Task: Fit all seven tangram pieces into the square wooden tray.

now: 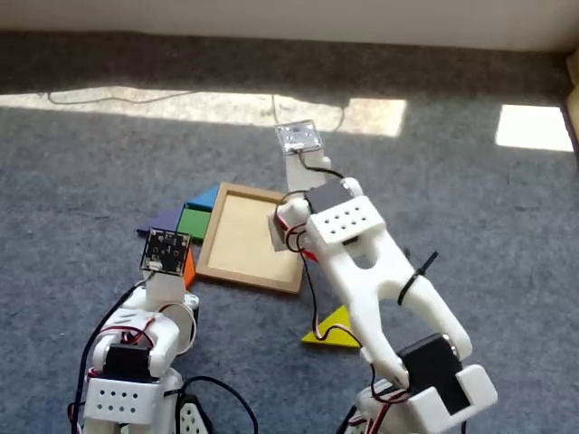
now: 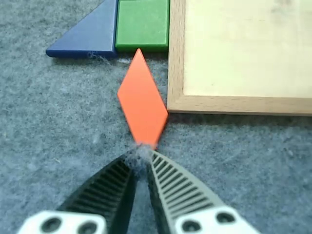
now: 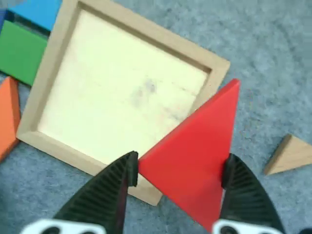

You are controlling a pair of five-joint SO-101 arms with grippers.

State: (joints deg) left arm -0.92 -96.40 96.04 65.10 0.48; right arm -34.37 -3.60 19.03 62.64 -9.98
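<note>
The right pincer [image 3: 180, 165] is spread wide and holds a red triangle [image 3: 195, 146] by two of its sides, one ribbed black finger on each. The piece is flat, smooth and glossy, with crisp edges. It hangs over the near corner of the wooden tray [image 3: 48, 63], partly above the rim and partly above the grey carpet [image 3: 273, 58]. The tray's hollow lies just ahead of this pincer. The triangle's long edge runs slantwise to the rim rather than along it, so I judge that a turn to square it with a wall or corner is what the coming placement depends on. The tray is a pale, matt, shallow square with a raised frame, and its floor shows bare wood.

The left pincer [image 2: 141, 155] is narrow, its fingers almost together. Its tips sit at the near point of an orange diamond [image 2: 142, 105]; I cannot tell whether they nip that corner. The diamond's long axis points straight away from the pincer, and one of its side points touches the tray frame. Beyond it, a green square [image 2: 143, 24] lies against the frame, with a dark blue triangle [image 2: 92, 36] beside the square.

In the high view a yellow triangle [image 1: 335, 330] lies on the fuzzy carpet, well apart from the tray and on the right arm's side.
</note>
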